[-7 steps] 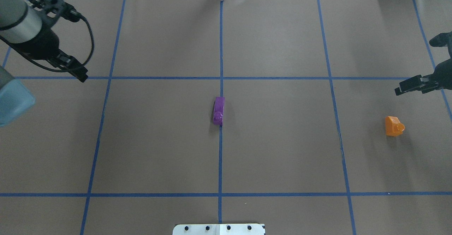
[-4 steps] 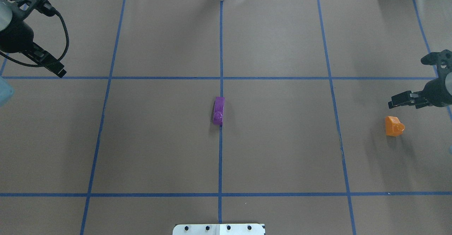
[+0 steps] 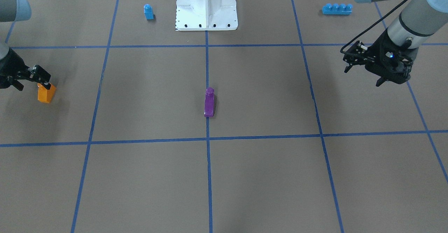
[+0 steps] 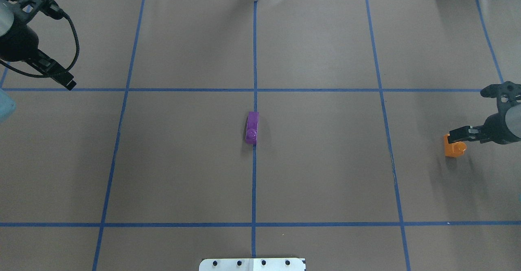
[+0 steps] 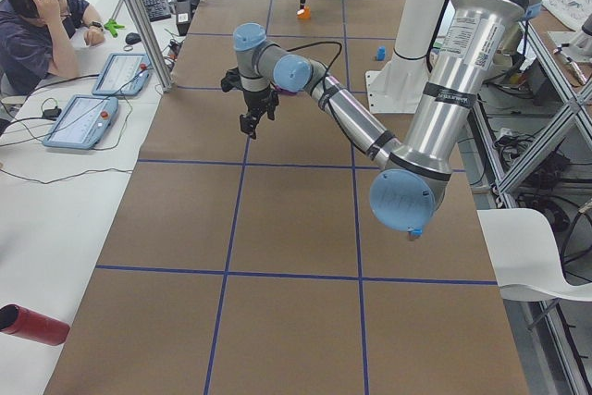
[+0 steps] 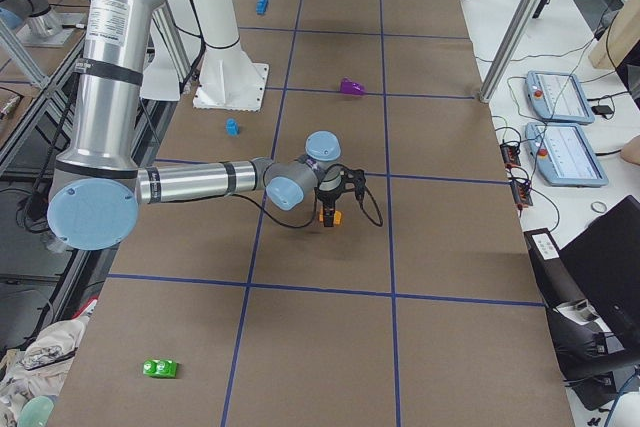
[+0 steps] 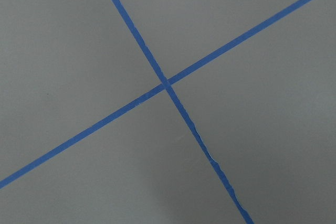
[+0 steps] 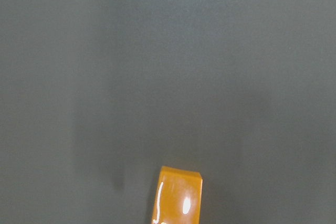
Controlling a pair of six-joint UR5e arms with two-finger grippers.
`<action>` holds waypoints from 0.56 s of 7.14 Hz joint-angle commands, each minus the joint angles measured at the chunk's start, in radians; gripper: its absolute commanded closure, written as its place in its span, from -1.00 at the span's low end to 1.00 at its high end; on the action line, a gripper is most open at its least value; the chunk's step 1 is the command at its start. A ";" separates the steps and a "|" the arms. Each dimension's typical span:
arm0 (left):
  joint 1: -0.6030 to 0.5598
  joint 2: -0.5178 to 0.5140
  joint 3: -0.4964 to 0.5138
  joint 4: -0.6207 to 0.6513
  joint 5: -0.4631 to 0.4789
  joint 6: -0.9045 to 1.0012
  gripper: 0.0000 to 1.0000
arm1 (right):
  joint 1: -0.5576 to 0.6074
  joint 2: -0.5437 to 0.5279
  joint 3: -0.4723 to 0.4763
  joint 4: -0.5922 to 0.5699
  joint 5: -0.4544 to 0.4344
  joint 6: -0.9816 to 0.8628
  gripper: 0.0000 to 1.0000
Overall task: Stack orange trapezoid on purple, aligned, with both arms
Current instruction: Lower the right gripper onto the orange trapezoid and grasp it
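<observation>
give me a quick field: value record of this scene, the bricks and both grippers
orange trapezoid: on the table's right side, unstacked
purple: mid-table on the centre tape line, alone
right gripper: down at the orange trapezoid, overlapping its far end; not grasped yet
left gripper: far left, above a tape crossing, away from both bricks
other bricks: small blue one-stud brick and blue four-stud brick, either side of the robot base
stack: not done

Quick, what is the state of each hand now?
Left hand: open and empty.
Right hand: at the orange trapezoid; open, not yet holding it.
</observation>
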 commanded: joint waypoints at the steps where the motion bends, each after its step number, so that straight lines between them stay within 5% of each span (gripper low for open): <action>1: 0.000 0.000 0.001 0.000 0.000 -0.003 -1.00 | -0.035 -0.002 -0.076 0.101 -0.015 0.004 -0.96; 2: 0.002 0.000 0.001 0.000 0.000 -0.003 -1.00 | -0.035 0.003 -0.094 0.137 -0.017 0.011 -0.45; 3: 0.000 0.002 0.001 0.000 0.000 -0.005 -1.00 | -0.035 0.009 -0.092 0.132 -0.011 0.020 0.55; 4: 0.000 0.002 -0.001 -0.003 0.000 -0.020 -1.00 | -0.036 0.009 -0.088 0.129 -0.007 0.020 1.00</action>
